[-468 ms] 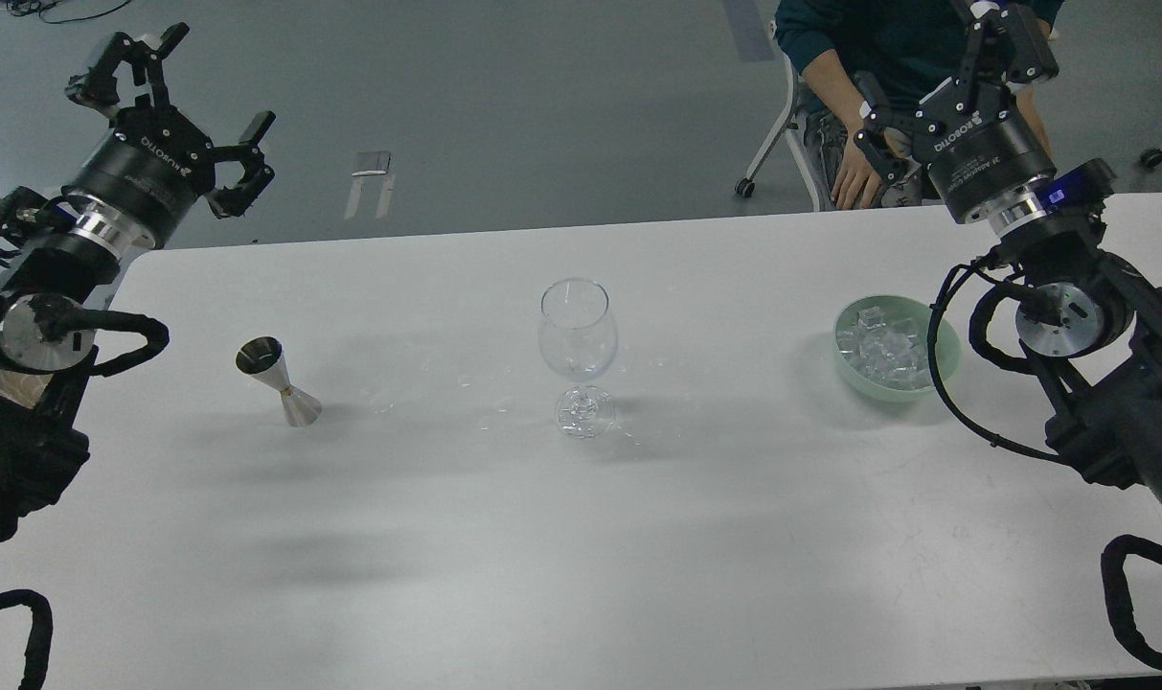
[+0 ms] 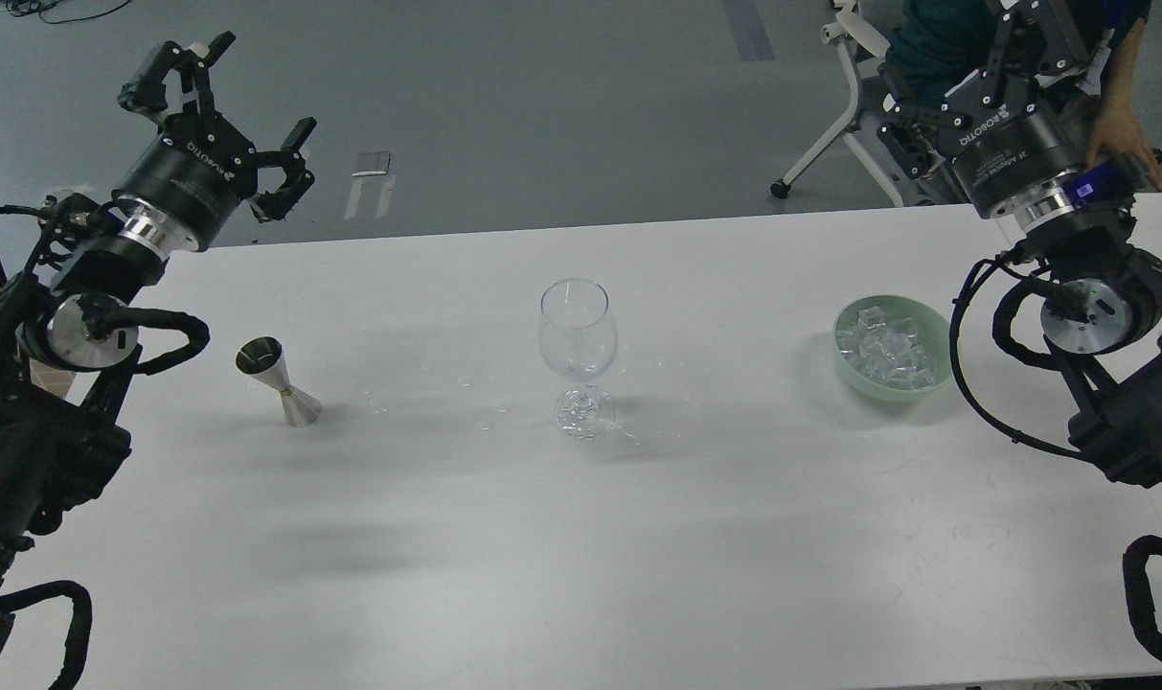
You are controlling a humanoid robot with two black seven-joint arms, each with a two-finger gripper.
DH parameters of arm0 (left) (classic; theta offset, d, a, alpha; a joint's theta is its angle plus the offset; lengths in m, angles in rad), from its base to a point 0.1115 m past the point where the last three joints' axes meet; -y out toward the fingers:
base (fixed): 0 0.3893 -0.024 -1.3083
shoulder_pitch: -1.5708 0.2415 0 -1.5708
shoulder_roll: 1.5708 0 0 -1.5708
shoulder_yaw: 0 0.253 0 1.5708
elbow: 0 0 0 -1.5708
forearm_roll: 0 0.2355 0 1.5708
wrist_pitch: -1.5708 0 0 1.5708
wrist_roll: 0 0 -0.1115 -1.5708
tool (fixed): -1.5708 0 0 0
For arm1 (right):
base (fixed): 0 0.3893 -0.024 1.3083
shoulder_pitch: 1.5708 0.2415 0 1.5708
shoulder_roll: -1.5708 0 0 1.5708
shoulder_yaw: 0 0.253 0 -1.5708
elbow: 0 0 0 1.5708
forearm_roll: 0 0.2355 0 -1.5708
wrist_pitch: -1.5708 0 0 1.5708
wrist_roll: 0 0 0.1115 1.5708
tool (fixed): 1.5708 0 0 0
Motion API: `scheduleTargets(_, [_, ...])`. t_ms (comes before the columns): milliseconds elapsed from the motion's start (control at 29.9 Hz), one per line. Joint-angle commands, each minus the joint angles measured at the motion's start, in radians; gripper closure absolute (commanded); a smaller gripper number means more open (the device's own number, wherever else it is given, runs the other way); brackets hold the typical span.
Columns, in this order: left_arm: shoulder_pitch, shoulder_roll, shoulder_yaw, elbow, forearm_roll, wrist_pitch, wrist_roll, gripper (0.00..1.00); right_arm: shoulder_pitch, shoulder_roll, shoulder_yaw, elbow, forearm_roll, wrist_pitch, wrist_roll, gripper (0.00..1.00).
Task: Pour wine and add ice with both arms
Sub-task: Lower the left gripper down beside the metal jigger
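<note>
well below right gripper (image 2: 973, 48), ice (image 2: 889, 351) in bowl (image 2: 940, 331)

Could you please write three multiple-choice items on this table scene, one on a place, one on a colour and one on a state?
1. Where does the small steel hourglass-shaped jigger stand?
A. left of the clear stemmed wine glass
B. right of it
C. inside the bowl

2. What colour is the round bowl holding the heap of clear ice cubes?
A. red
B. pale green
C. black

3. How is the black left gripper?
A. shut on the jigger
B. shut on the glass
C. open, holding nothing

Answers: 1 A, the jigger stands on the white table left of the glass. 2 B, its rim shows pale green. 3 C, its fingers spread in the air beyond the table's far edge.
</note>
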Motion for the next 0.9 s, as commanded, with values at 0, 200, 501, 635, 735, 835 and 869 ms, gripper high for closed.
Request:
scheduleTargets(0, [0.018,-0.004,0.017,-0.007,0.007,0.0,-0.01,0.02,0.015,-0.003,-0.008,0.003,0.0,0.0,-0.004,0.0])
scheduleTargets(200, [0.013,-0.056,0.025,-0.007,0.013,0.0,-0.015,0.02,0.044,0.0,-0.02,0.0,-0.002,0.0,-0.004,0.0])
scheduleTargets(501, [-0.019,-0.061,0.017,-0.007,0.069,0.0,-0.012,0.02,0.053,-0.003,-0.031,0.007,-0.002,-0.019,-0.004,0.0])
scheduleTargets(635, [-0.021,-0.064,0.017,-0.007,0.067,0.0,-0.012,0.02,0.053,-0.004,-0.031,0.006,-0.002,-0.022,-0.004,0.0])
scheduleTargets(735, [-0.022,-0.067,0.014,-0.005,0.061,0.0,-0.003,0.02,0.053,-0.008,-0.035,0.011,-0.002,-0.019,-0.004,0.0])
scheduleTargets(835, [-0.044,-0.067,0.022,0.004,0.061,0.0,0.003,0.02,0.055,-0.009,-0.035,0.011,-0.003,-0.019,-0.004,0.0])
scheduleTargets(869, [-0.051,-0.066,0.022,0.007,0.064,0.0,0.008,0.02,0.056,-0.009,-0.035,0.011,-0.005,-0.019,-0.004,0.0])
